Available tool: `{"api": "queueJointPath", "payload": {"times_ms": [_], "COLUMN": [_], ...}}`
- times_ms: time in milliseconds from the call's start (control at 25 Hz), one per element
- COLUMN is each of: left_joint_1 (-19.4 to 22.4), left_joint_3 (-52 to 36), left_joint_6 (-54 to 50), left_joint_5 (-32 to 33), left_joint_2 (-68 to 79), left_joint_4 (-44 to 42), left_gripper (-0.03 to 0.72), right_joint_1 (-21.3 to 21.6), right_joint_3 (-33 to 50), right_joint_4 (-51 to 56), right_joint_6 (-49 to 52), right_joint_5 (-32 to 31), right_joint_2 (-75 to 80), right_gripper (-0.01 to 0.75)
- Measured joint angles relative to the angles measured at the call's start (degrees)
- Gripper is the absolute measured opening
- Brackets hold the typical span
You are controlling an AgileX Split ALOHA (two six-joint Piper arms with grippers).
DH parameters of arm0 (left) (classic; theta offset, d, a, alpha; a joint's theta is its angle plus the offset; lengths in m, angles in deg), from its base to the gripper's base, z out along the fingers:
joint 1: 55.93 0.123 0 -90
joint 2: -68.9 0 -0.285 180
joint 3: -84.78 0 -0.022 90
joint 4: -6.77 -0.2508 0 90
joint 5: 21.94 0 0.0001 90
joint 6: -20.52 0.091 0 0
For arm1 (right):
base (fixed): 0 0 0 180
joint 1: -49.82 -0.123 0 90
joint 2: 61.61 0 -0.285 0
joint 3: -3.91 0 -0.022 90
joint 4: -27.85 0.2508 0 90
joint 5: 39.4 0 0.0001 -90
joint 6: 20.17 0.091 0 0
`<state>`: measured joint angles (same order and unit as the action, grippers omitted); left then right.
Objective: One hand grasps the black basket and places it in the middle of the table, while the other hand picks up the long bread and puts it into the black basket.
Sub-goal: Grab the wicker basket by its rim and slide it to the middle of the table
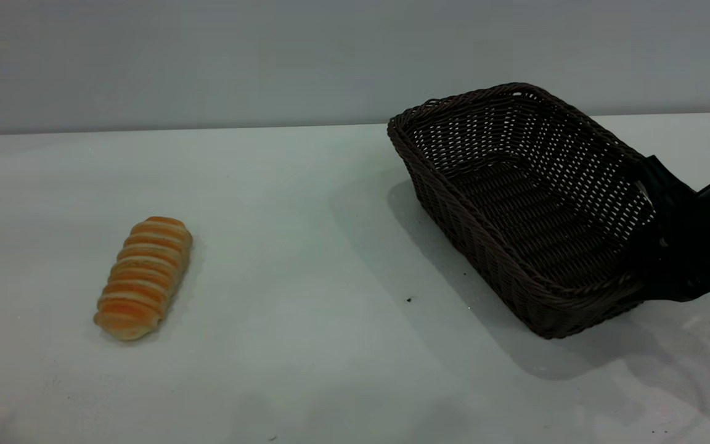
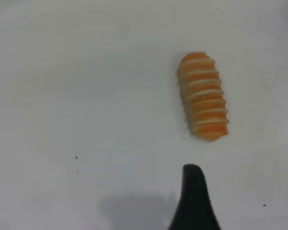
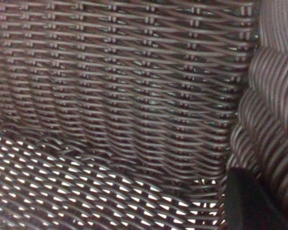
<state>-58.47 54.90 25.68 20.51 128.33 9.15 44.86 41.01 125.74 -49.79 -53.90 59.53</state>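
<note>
The black basket (image 1: pixel 515 185) is at the table's right, tilted, its right end raised off the table (image 1: pixel 306 259). My right gripper (image 1: pixel 669 237) is shut on the rim at the basket's right end. In the right wrist view the woven wall (image 3: pixel 134 96) fills the picture, the braided rim (image 3: pixel 273 96) is at one side, and one black finger (image 3: pixel 245 203) lies inside against it. The long bread (image 1: pixel 144 277) lies flat at the table's left. In the left wrist view one finger (image 2: pixel 194 201) of my left gripper hangs above the table, well above the bread (image 2: pixel 203 96), apart from it; it holds nothing.
A grey wall runs behind the table's far edge. A few tiny dark specks (image 1: pixel 409 300) lie on the tabletop between bread and basket. The left arm is out of the exterior view.
</note>
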Motion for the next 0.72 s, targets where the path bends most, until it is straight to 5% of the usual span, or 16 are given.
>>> {"api": "queueJointPath", "payload": {"times_ms": [240,520,720], "left_joint_1": [0.0,0.0,0.0], "left_joint_3": [-0.1,-1.2,-1.2], "left_joint_6": [0.1,0.1,0.1], "left_joint_5": [0.0,-0.3,-1.0], "left_joint_2": [0.0,0.1,0.1], "left_joint_4": [0.0,0.0,0.0], "left_gripper": [0.586,0.586,0.586], "right_joint_1": [1.2,1.9,-0.9], "right_joint_3": [-2.2,-19.5,-32.1], "right_joint_4": [-9.3,-41.5,-56.0], "right_joint_6": [-2.8,3.0,6.5], "right_joint_5": [-3.0,-25.5,-33.4], "right_joint_2": [-2.7,-0.8,5.8], "right_gripper": [0.087,0.087,0.087]}}
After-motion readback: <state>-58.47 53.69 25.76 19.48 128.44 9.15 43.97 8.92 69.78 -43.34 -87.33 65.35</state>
